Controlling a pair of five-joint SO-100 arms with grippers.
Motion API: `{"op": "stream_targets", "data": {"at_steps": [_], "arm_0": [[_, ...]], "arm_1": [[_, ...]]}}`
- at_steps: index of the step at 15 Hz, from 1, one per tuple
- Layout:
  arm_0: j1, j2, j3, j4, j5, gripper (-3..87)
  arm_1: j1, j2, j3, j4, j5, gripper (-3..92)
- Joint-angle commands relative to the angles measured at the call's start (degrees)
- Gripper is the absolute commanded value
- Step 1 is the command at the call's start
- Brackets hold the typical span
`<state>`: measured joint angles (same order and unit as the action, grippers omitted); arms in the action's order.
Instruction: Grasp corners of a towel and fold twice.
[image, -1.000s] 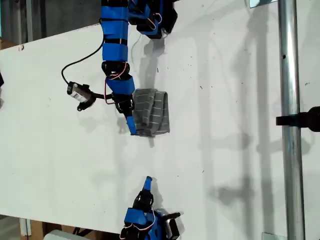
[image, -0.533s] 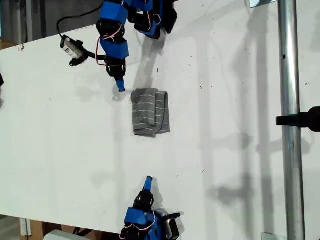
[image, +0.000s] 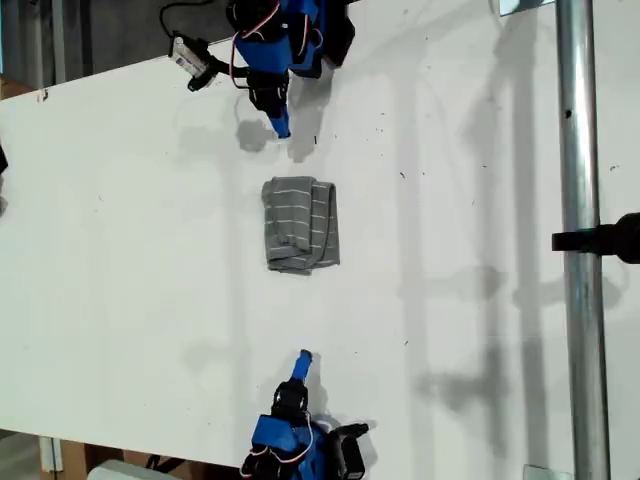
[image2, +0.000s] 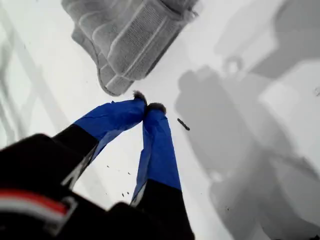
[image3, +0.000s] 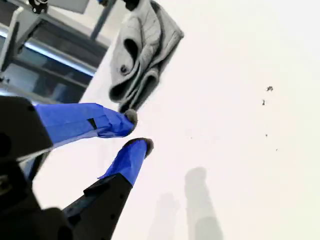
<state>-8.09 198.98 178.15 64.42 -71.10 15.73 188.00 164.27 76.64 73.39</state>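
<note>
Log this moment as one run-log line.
towel: folded, free on table | my first hand: shut, empty | my second hand: slightly open, empty

White table (image: 470, 330), scuffed and shadow-streaked; metal pole (image: 578, 250) runs down the exterior view's right, black clamp (image: 608, 239) on it.

The towel (image: 300, 224) is soft grey cloth with a ribbed, woven texture and thin pale stripes, matt throughout. The worktop (image: 120, 260) is smooth, white and matt, flecked with small dark marks. Both tools' fingers (image2: 157, 145) are wrapped in blue tape with a slight sheen, over matt black plastic bodies. A pole (image: 580, 250) is bare metal, smooth and dully reflective.
</note>
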Motion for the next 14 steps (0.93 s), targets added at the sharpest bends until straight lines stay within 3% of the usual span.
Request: {"op": "stream_targets", "data": {"at_steps": [1,2,7,14], "arm_0": [[-0.3,-0.7,0.6,9.7,-20.9,6.9],[0.0,0.2,0.6,9.7,-4.2,7.0],[-0.1,0.2,0.6,9.7,14.8,6.9],[-0.1,0.2,0.6,9.7,14.9,6.9]], "arm_1": [[-1.8,0.4,1.1,2.4,3.0,3.8],[-1.0,0.4,1.1,3.8,3.3,4.2],[0.2,0.4,1.1,7.6,3.3,4.3],[-0.1,0.4,1.1,7.6,3.3,4.3]]}}
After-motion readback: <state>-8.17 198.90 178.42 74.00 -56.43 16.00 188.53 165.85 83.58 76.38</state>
